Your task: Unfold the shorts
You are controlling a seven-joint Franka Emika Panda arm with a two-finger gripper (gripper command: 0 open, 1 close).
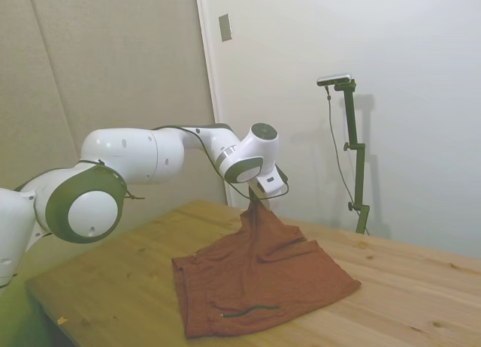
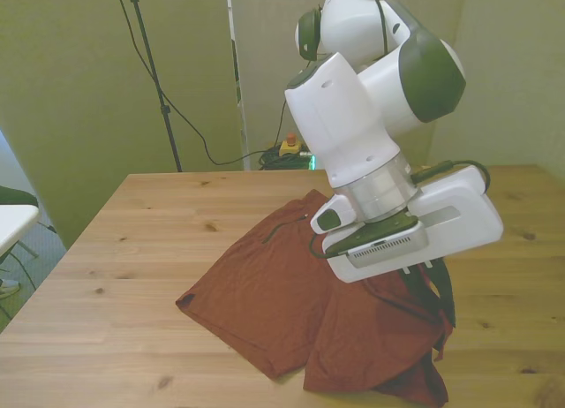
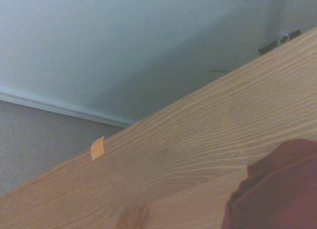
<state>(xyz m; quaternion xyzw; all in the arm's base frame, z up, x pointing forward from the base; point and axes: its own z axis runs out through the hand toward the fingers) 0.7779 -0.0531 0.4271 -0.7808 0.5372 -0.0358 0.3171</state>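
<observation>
Above the table, my gripper pinches a raised fold of the shorts; limp, light cloth sags, so hems offer better holds.

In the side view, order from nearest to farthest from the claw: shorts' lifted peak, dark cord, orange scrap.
1. Lifted peak, at the claw.
2. Dark cord, lower, nearer the camera.
3. Orange scrap, far toward the picture's left.

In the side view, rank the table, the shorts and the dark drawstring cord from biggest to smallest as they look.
1. Table, largest.
2. Shorts, one edge lifted by the gripper.
3. Drawstring cord, a thin short line, smallest.
No close calls here.
</observation>
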